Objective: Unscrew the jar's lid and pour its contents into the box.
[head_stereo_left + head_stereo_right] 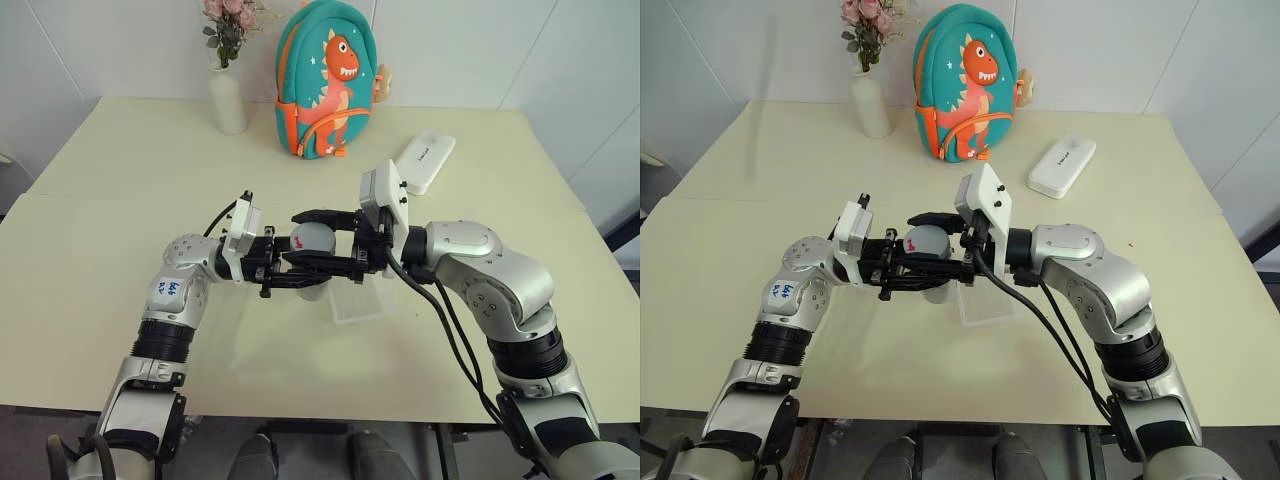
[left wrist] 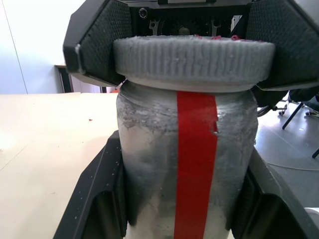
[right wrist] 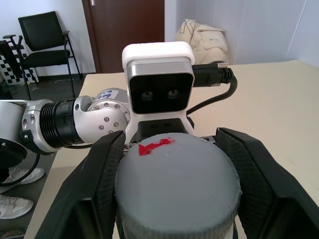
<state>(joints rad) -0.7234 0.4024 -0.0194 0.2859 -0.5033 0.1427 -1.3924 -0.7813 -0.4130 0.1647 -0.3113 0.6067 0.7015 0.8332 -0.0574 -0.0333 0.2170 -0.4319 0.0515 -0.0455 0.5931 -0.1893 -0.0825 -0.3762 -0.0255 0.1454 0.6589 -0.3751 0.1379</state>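
step: lid-unscrew stage, grip just made, lid not yet off; nothing poured.
jar (image 1: 312, 262): held upright above the table (image 1: 90, 250), just left of the box and over its near-left side; lid is on top of it.
left pincer (image 1: 300, 272): pinching the jar body, fingers coming in from the jar's left.
right pincer (image 1: 315, 238): pressed onto the lid (image 1: 313, 238) from the jar's right, one finger each side of the rim.
box (image 1: 362, 300): clear tray on the table, directly below and right of the jar, empty as far as I can tell.
contents: can't see them; jar wall is opaque with the lid on.
next move (judgement): right wrist rolls to twist the lid while the left holds the jar fixed; likely needs regrips. Then lift the lid clear, tip the jar over the box.
risk (judgement): jar turning within the left grip.
left wrist view adds: ribbed lid edge, red stripe down the jar, finger pads (image 2: 97, 45) on the rim.
right wrist view adds: flat lid top with a red mark.
head views add: box position; white case (image 1: 426, 162) and backpack (image 1: 325, 80) far beyond the jar.
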